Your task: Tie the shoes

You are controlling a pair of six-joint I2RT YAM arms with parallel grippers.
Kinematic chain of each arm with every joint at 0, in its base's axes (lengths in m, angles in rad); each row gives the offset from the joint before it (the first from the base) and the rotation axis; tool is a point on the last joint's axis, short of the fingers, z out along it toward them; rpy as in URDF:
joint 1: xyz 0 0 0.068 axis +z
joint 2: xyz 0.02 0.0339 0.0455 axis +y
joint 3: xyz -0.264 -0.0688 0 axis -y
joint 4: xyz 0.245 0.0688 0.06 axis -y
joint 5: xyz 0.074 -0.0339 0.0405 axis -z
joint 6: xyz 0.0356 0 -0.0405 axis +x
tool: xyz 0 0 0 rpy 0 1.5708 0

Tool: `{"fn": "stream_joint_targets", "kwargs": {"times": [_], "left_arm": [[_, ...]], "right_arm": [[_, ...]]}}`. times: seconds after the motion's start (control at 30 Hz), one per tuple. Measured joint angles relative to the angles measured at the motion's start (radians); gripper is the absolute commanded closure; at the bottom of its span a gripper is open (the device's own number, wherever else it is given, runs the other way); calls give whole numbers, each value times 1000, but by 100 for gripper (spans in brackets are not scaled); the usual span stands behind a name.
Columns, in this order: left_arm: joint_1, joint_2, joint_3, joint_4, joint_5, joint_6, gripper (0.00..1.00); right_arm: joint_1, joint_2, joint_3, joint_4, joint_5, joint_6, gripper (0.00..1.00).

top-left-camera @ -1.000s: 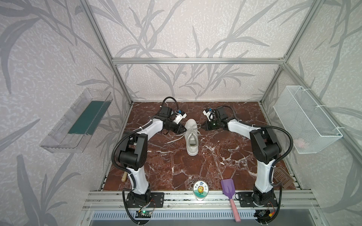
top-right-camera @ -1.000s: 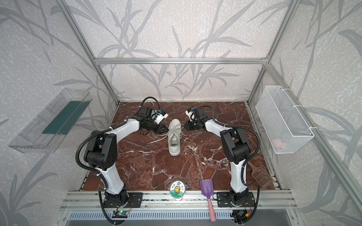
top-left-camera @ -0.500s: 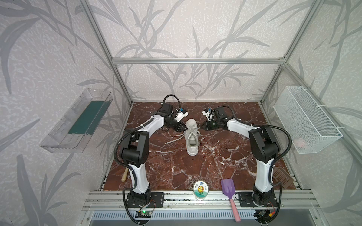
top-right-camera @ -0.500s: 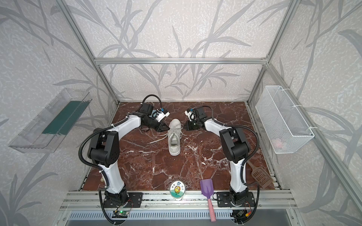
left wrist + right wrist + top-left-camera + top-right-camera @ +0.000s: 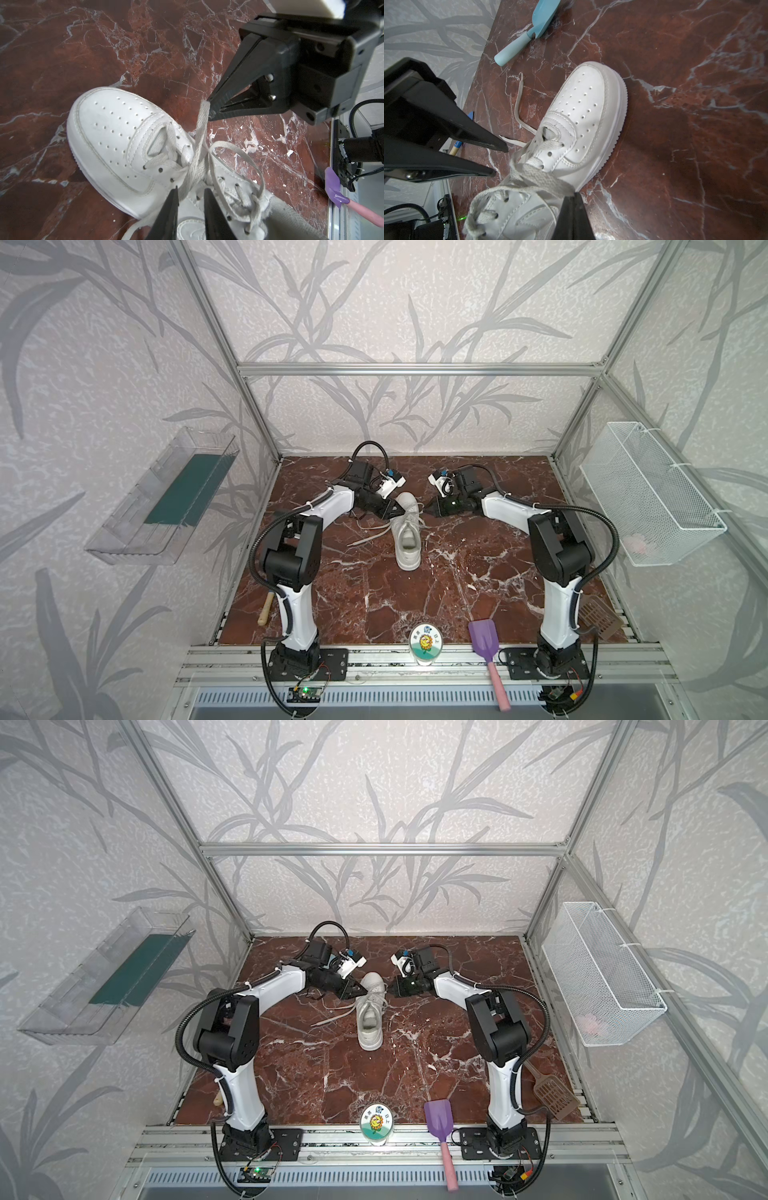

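Sneaker sits flat on its sole near ctr of the marble table in both top views, slightly toward the back wall. Toe points up-frame, heel toward the bottom edge.

Right gripper reaches in from the right of the frame, tip just beside the sneaker's right side by the front eyelets. Its jaws are clamped tight on a lace. In the left wrist view the strand runs straight from that pinch back to the eyelet rows. The right wrist view shows the same flat strand ending at the closed tip.

Left gripper comes from the left of the frame, tip at the sneaker's left side near the toe. Its jaws stand parted w/ a narrow gap. In the left wrist view the held strand drops into that gap, w/ no squeeze on it visible.

A loose lace end trails on the table left of the sneaker.

Other bits:
- Purple scoop w/ pink handle and a round sunflower-print lid, at the bottom edge of the table.
- Brown scoop, lower right.
- Wooden handle, lower left.
- Wire basket on the right wall.
- Clear tray on the left wall.
- Light-blue scoop, seen only in the right wrist view.
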Motion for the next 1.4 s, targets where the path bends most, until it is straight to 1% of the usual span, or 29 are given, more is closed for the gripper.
{"fn": "stream_joint_targets", "kwargs": {"times": [0.1, 0.23, 0.57, 0.63, 0.67, 0.83, 0.93, 1.17, 1.4], "left_arm": [[0, 0, 0, 40, 8, -24, 68], [-3, 0, 1, 80, 24, -52, 66], [-31, 29, 37, 82, 46, -62, 65], [-35, 34, 37, 82, 48, -66, 68], [-38, 38, 37, 81, 49, -70, 71], [-43, 47, 38, 71, 27, -77, 92], [-43, 44, 38, 71, -6, -76, 99], [-42, -5, 37, 47, -78, -89, 100], [-42, -46, 63, -53, -136, -117, 100]], "right_arm": [[0, -10, 0, 0, -3, 0, 100], [0, -26, 0, 2, -5, 0, 100], [0, -43, 0, 10, -16, 0, 100], [0, -44, 0, 12, -16, 1, 100], [0, -45, 0, 12, -17, 1, 100], [0, -45, 0, 19, -20, 2, 100], [0, -45, 0, 19, -20, 4, 100], [9, -45, 0, 33, -23, 3, 100], [25, -47, -2, 48, -2, 4, 100]]}}
